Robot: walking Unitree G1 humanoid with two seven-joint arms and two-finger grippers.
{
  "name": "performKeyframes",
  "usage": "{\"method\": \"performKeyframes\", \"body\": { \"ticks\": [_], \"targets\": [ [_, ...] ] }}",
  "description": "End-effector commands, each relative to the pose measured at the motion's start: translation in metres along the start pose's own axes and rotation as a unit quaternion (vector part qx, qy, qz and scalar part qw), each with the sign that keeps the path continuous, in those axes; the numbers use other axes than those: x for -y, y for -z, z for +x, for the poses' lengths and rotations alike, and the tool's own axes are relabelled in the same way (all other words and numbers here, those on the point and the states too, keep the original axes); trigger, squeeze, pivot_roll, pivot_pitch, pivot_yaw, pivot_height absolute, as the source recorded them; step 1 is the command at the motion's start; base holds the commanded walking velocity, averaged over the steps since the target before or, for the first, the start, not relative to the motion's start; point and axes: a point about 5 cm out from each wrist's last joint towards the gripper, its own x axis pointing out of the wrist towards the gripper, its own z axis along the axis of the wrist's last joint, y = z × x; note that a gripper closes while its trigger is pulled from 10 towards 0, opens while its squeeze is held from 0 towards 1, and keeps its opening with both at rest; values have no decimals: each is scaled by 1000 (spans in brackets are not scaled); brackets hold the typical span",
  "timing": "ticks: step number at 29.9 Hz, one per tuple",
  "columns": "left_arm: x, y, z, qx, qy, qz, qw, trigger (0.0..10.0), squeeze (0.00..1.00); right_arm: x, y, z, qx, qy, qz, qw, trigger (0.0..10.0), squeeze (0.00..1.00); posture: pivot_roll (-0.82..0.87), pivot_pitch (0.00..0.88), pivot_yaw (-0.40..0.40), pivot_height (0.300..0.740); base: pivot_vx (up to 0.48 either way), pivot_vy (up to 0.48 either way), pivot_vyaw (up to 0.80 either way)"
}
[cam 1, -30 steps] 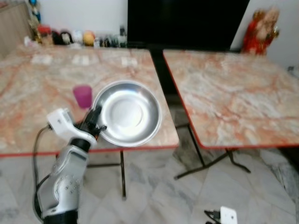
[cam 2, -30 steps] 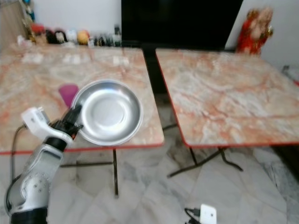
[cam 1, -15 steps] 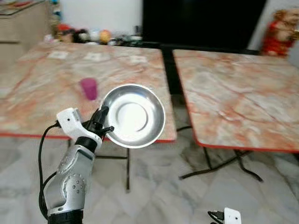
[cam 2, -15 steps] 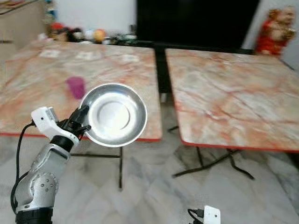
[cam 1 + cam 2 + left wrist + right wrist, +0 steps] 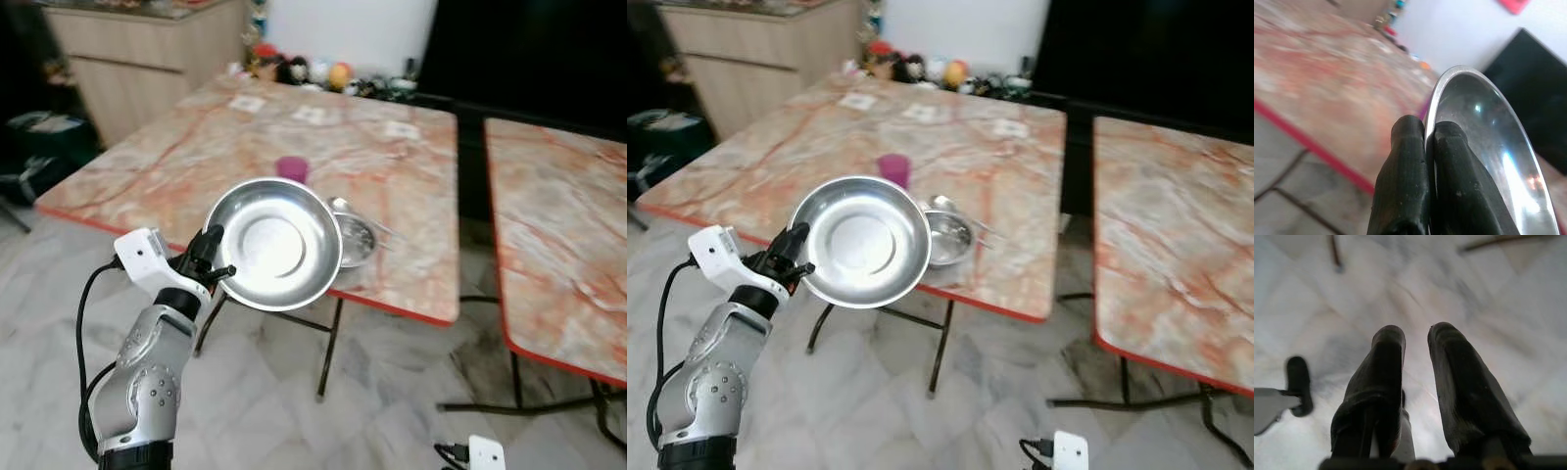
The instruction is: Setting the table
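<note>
We face the marble-topped table, largest thing ahead, its red edge running toward 4 o'clock; a second table stands apart at 3 o'clock. Our left gripper is clenched on the rim of the steel plate, its fingers pinching the edge so that the dish tilts up facing us, carried in front of the table's near edge. Beyond it at 2 o'clock a small steel bowl rests on the table, likely 1 piece already laid. At 12 o'clock stands a pink cup. Our right gripper hangs idle over the floor, fingers parted, holding nothing.
</note>
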Motion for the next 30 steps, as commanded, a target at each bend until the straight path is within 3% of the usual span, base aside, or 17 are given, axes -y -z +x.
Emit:
{"method": "performKeyframes", "body": {
  "ticks": [1, 11, 30],
  "targets": [
    [8, -2, 2, 10, 17, -3, 1000, 10000, 0, 7, 4, -2, -4, 11, 1, 1000, 10000, 0, 119, 7, -100, 740, 0, 0, 800],
    [8, -2, 2, 12, 18, 4, 1000, 10000, 0, 8, 5, -2, -3, 12, 15, 1000, 10000, 0, 117, 9, -101, 740, 0, 0, 160],
    [10, -2, 1, 14, 26, 5, 1000, 10000, 0, 8, 5, -2, -2, 13, 17, 1000, 10000, 0, 115, 11, -100, 740, 0, -402, 0]
  ]
}}
